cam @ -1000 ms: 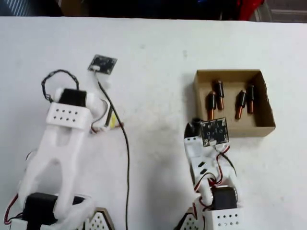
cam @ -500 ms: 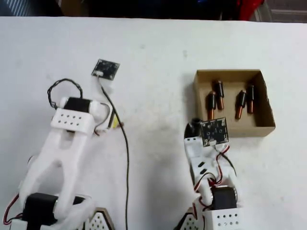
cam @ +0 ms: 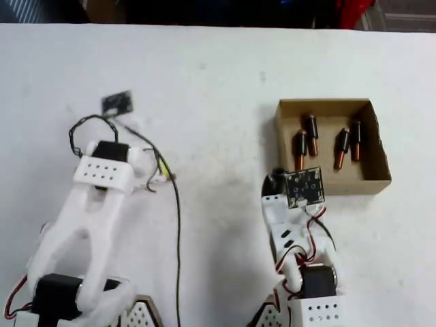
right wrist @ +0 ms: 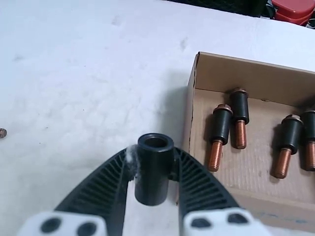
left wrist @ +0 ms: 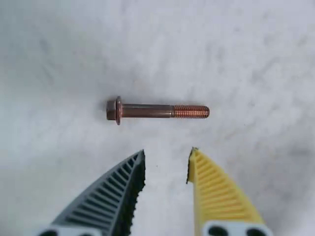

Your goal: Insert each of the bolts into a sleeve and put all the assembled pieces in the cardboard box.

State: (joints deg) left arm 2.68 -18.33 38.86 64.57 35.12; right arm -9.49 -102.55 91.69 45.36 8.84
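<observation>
The right gripper [right wrist: 153, 157] is closed on a black sleeve [right wrist: 153, 169], one ribbed black finger pressed against each side. The sleeve stands upright in the grip with its open bore facing up. It is just outside the cardboard box [right wrist: 246, 73], close to the corner nearest the arms and just beside the box wall.

Inside the box lie four assembled pieces, each a copper bolt in a black sleeve with the thread sticking out: two [cam: 311, 135] [cam: 300, 150] towards the box's left wall and two [cam: 342, 148] [cam: 355, 140] towards its right wall. All four lie flat on the cardboard floor.

The left gripper [left wrist: 167, 153] stands well apart from the box, off its left wall across the white table [cam: 225, 68]. Its jaws are parted a moderate way, one finger grey and one yellow, with nothing between them. A loose copper bolt [left wrist: 157, 110] lies flat on the table just beyond the fingertips, crosswise to them and clear of both. A black cable [cam: 178, 225] trails over the table between this arm and the box.
</observation>
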